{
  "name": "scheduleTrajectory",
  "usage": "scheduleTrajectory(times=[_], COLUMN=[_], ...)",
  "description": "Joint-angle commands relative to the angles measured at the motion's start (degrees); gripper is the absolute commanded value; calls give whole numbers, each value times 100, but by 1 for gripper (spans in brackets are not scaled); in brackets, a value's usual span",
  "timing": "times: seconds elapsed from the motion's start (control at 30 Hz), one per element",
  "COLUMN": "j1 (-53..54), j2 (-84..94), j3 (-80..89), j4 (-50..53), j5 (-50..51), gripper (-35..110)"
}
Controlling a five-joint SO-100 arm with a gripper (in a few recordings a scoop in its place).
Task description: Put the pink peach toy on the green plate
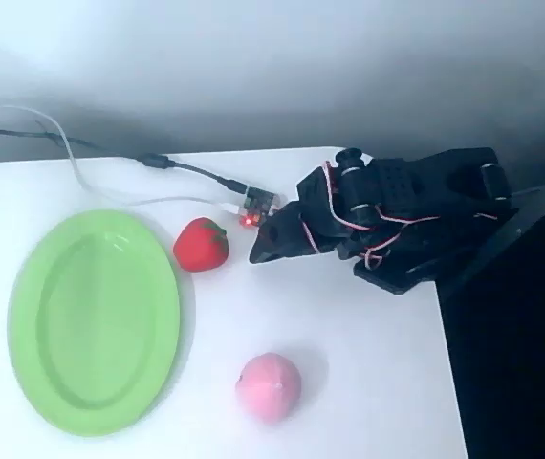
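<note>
The gripper (265,245) sits folded back near the table's far edge, its dark fingers drawn to a point with no gap I can make out between them, so they look pressed together and hold nothing. Just beside that tip, to the left in the overhead view, lies the red strawberry toy (201,245), and that worries me: any swing toward the plate could knock it or grab it by mistake. The pink peach toy (269,386) rests well apart from the arm, nearer the front edge of the white table (378,363), right of the green plate (94,321). Being round, it could roll off if the fingers close off-centre. The white cable (110,196) behind the plate could snag a low sweep.
</note>
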Motion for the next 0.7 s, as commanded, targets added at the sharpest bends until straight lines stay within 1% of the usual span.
scheduleTrajectory(times=[0.0,0.13,0.33,0.67], j1=[-396,-404,-439,-369], j2=[123,123,123,123], j3=[308,308,308,308], j4=[149,176,176,176], j5=[9,-202,-202,-202], gripper=[3,4,0,0])
